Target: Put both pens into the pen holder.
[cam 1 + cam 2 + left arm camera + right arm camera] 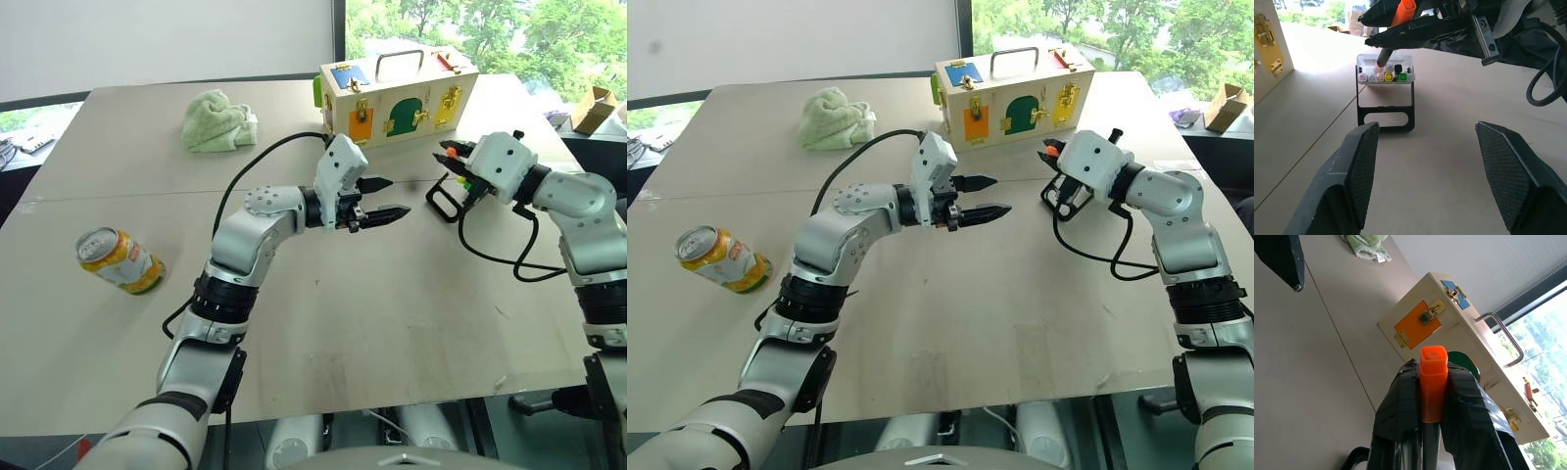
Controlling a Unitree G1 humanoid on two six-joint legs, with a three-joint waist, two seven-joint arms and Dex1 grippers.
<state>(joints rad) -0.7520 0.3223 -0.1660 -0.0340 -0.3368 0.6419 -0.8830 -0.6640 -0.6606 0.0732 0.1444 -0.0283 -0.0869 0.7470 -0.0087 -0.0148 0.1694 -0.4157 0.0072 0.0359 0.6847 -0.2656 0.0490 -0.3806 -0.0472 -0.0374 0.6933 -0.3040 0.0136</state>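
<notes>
Clear-walled pen holder (1385, 78) on bench (411, 323), near wooden box (402, 93); packed with pink, yellow, black, green pen ends. Right gripper (1433, 396) jaws clamped on orange-capped pen (1433, 382), its tip at holder's top. Left gripper (380, 200) jaws apart, empty, facing holder.

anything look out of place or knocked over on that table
No: the drink can stands upright near the table's left edge, and a green cloth sits crumpled at the far side. The pen holder stands upright, and nothing looks spilled or damaged.
</notes>
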